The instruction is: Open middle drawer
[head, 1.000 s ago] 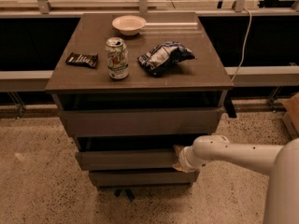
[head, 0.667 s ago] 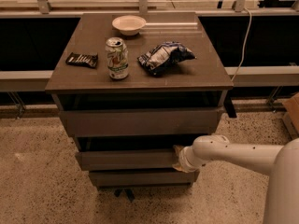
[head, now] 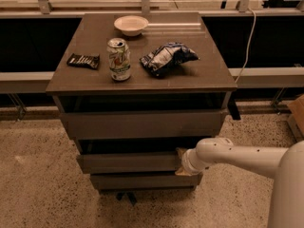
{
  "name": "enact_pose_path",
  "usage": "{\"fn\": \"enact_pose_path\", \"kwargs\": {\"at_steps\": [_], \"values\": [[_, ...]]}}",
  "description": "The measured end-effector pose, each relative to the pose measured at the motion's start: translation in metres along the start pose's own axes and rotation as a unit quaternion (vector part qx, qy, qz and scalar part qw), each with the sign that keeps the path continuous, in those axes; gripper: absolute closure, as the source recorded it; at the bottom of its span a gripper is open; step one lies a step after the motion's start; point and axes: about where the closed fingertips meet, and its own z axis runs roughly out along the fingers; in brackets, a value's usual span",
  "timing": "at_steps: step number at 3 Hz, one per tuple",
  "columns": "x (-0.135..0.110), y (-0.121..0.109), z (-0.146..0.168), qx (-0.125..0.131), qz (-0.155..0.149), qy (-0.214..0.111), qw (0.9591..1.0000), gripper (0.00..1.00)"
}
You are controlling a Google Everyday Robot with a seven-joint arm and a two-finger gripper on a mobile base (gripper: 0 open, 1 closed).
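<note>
The middle drawer (head: 128, 163) is a plain grey-brown flat front in the small cabinet, between the taller top front (head: 142, 123) and the narrower bottom front (head: 142, 180). A dark gap shows above it, and it stands out a little past the bottom front. My gripper (head: 182, 161), at the end of my white arm (head: 237, 156), is at the right end of the middle drawer's front, its fingers open near the upper and lower edges. The arm reaches in from the lower right.
On the cabinet top (head: 204, 75) stand a white bowl (head: 130, 25), a green-and-white can (head: 118, 59), a crumpled chip bag (head: 166, 58) and a dark snack bar (head: 83, 61). A cable (head: 247, 37) hangs at the right. A cardboard box (head: 297, 113) sits at the right edge.
</note>
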Motion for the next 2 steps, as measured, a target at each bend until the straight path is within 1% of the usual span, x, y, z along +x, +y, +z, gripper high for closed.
{"fn": "enact_pose_path", "kwargs": {"at_steps": [1,2], "values": [[-0.0001,0.0,-0.0002,0.0,0.0,0.0,1.0,0.0],[-0.0015,-0.0032,-0.0015,0.009,-0.004,0.006,0.9999,0.0]]}}
